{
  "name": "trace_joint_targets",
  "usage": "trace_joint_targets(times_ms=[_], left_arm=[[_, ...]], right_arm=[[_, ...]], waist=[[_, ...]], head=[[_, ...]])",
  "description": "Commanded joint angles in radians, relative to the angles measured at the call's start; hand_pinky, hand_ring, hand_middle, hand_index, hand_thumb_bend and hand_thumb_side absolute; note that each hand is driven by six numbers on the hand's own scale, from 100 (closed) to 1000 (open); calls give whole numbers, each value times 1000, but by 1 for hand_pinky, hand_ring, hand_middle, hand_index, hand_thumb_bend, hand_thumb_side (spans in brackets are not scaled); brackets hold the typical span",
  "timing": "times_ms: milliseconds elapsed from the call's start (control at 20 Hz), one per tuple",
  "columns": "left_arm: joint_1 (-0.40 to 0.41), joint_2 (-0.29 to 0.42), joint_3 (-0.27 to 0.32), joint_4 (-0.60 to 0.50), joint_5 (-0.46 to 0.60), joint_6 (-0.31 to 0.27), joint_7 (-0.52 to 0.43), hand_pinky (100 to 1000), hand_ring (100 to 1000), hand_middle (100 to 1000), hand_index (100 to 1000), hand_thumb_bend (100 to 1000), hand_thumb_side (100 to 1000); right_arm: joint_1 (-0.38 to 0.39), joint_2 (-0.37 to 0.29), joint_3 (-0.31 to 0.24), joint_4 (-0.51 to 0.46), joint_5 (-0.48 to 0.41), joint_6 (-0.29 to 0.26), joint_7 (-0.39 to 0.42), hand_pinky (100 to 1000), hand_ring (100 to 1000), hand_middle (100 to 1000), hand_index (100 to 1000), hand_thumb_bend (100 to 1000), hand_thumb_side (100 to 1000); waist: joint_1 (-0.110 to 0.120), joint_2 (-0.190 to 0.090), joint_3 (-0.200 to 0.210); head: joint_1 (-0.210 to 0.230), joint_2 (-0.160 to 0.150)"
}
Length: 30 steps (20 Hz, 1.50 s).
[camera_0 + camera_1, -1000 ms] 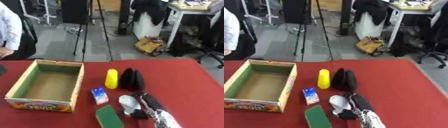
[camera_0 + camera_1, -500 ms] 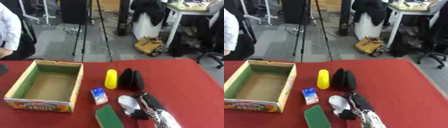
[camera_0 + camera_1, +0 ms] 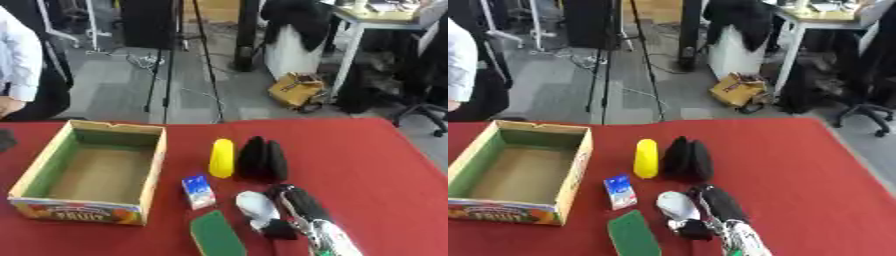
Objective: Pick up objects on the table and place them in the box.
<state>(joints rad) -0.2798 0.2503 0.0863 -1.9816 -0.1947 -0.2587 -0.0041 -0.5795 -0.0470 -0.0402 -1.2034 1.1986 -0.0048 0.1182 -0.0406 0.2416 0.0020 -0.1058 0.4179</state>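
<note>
The red table (image 3: pixel 367 165) fills the lower half of the frame. The cardboard box (image 3: pixel 156 172) sits at the lower left, open at the top and with nothing in it that shows. Nothing has gone in yet, so the step in hand looks to be the first pick.

Right of centre stands a black rounded object (image 3: pixel 262 159), with a yellow oblong object (image 3: pixel 221 157) just off its left side. Below them, near the bottom edge, lie a green flat pad (image 3: pixel 216 234), a small blue and white carton (image 3: pixel 199 191) just beside the box wall, and a white rounded object (image 3: pixel 256 206).

The right hand (image 3: pixel 297 210) comes up from the bottom edge, right of centre, lying against the white object and just below the black one. Whether its fingers are spread, closed or gripping the white object cannot be told. The left hand shows in neither view.

To do this pick well, the hand should settle on one item alone; the white object is nearest. Lift it clear before swinging left, so the carton and pad are not knocked, then lower it over the middle of the box.
</note>
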Motion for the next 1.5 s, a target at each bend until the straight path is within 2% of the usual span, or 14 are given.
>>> trace_joint_targets(times_ms=[50, 400, 1500], left_arm=[[-10, 10, 5, -18, 6, -1, -5, 938, 795, 773, 781, 100, 707], [-11, 10, 6, -18, 6, 0, -6, 941, 795, 775, 782, 100, 706], [-11, 9, 6, -18, 8, 2, -11, 943, 795, 779, 781, 100, 707]], right_arm=[[-12, -17, 3, -11, 12, 0, -6, 888, 921, 669, 777, 544, 620], [-13, -13, 3, -5, 29, 5, -17, 883, 912, 612, 735, 537, 566], [-17, -14, 4, -6, 39, 15, -75, 876, 876, 487, 618, 427, 572]], waist=[[3, -16, 2], [4, -14, 2], [2, -14, 1]], head=[[0, -7], [0, -7], [6, -6]])
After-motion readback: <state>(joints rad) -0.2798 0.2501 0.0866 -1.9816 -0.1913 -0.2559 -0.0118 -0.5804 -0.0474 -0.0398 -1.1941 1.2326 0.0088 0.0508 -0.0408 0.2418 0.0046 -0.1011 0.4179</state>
